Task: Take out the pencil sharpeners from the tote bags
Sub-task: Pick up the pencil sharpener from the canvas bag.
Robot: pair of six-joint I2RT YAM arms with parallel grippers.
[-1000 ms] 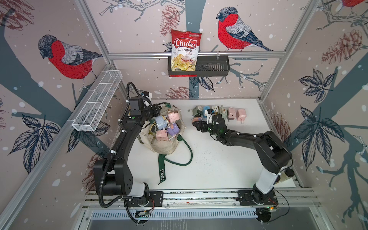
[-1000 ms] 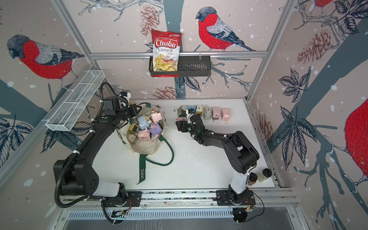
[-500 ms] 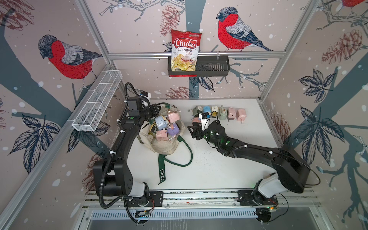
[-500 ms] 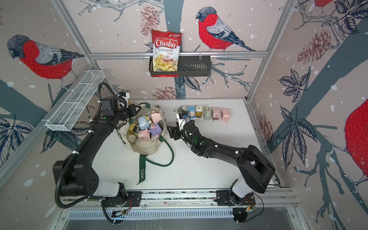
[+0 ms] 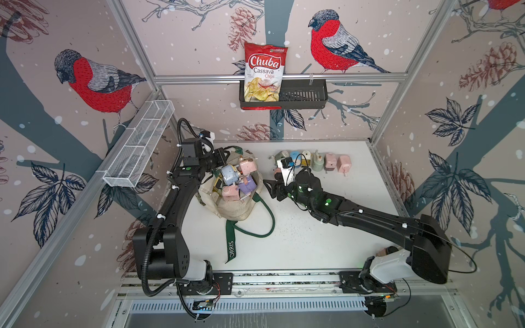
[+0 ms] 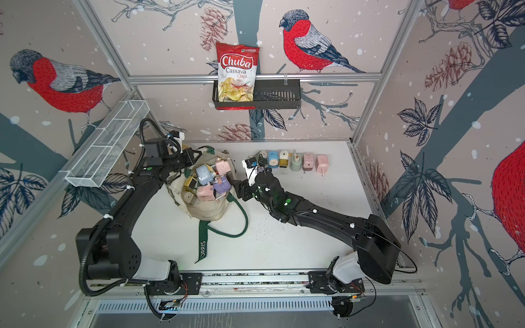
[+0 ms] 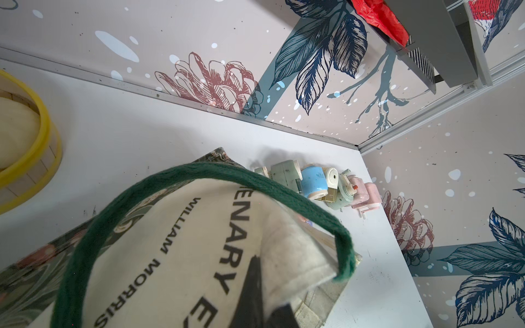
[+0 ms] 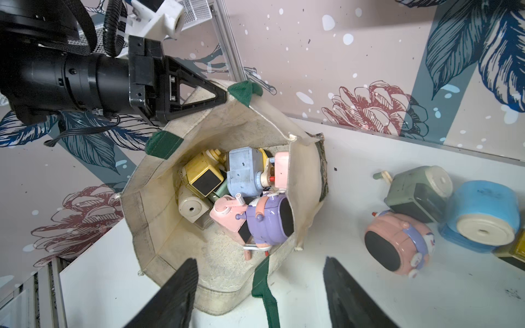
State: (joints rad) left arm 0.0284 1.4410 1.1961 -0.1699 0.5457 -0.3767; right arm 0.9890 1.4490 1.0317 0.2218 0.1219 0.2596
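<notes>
Cream canvas tote bag [image 5: 237, 208], green straps, 10 o'clock: several pastel plastic pencil sharpeners [image 5: 233, 178] left inside; row [image 5: 314, 163] of about seven out, 1 o'clock. Left gripper [image 8: 223, 98] clamps bag rim; right gripper [image 8: 260, 262] parted, empty.

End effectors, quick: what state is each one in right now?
Left end effector: closed, pinching the tote bag by its rim.
Right end effector: open, holding nothing, just outside the bag's mouth.

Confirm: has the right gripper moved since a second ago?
Yes. The right gripper has drawn away from the row of sharpeners, toward the mouth of the tote bag.
</notes>
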